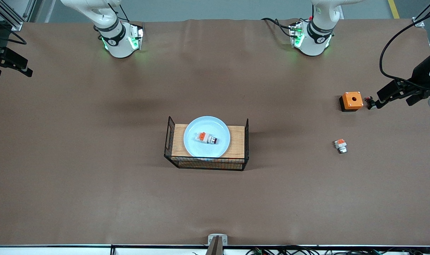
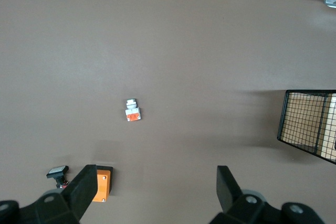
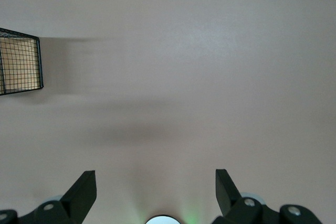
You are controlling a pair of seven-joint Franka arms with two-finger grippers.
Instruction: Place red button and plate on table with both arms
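The pale-blue plate point(image 1: 201, 148) rests on a wood-topped wire rack point(image 1: 238, 141) in the middle of the brown table point(image 1: 94, 170). On the plate lies the red button point(image 1: 206, 138), a white piece with an orange end. Both arms point(image 1: 117, 39) point(image 1: 312, 37) rise out of the front view from their bases. My left gripper point(image 2: 155, 192) hangs open and empty high over the table, near the orange box point(image 2: 101, 184). My right gripper point(image 3: 155, 192) is open and empty too, high over bare table by its own base, with a corner of the rack point(image 3: 21, 61) in its view.
An orange box with a hole point(image 1: 351, 100) and an orange-and-white piece with a grey tip point(image 1: 340, 145) lie toward the left arm's end. A small black-capped part point(image 1: 370, 102) sits beside the box. My dark grippers reach in over both table ends.
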